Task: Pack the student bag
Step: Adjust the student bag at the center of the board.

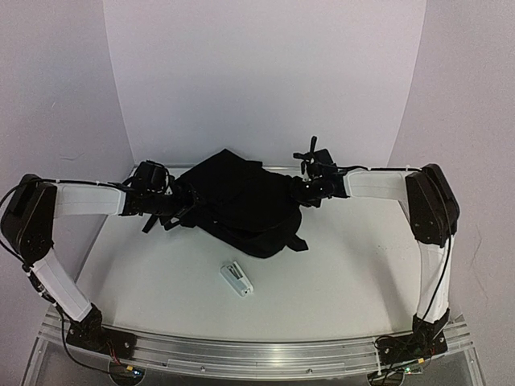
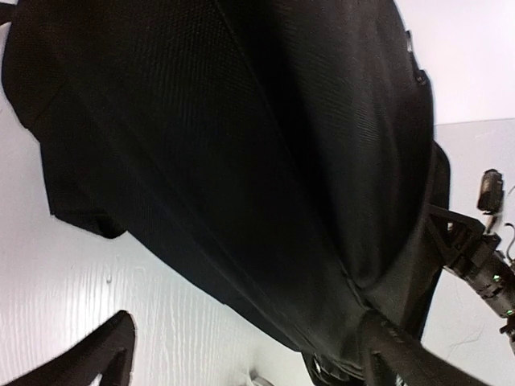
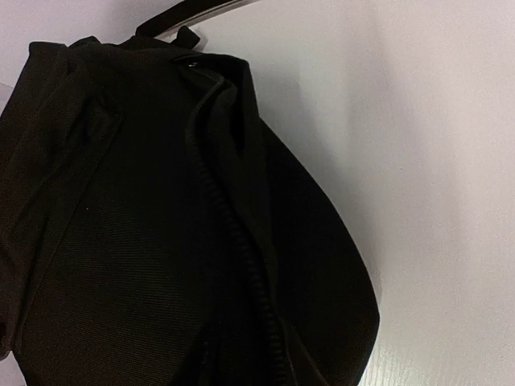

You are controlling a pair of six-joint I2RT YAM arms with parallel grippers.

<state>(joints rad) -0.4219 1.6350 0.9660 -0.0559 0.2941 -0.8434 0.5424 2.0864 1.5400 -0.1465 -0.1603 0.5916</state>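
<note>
The soft, limp student bag (image 1: 241, 201) slumps mid-frame on the tabletop (image 1: 346, 265), so we would pinch fabric by its zip (image 3: 237, 241); our left fingers (image 2: 105, 354) gape wide, while our right fingers (image 1: 302, 191) are nearly closed.

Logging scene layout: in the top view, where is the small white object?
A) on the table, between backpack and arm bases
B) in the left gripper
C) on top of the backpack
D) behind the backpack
A: the small white object lies on the table, nearer than the student bag and apart from it.
</note>
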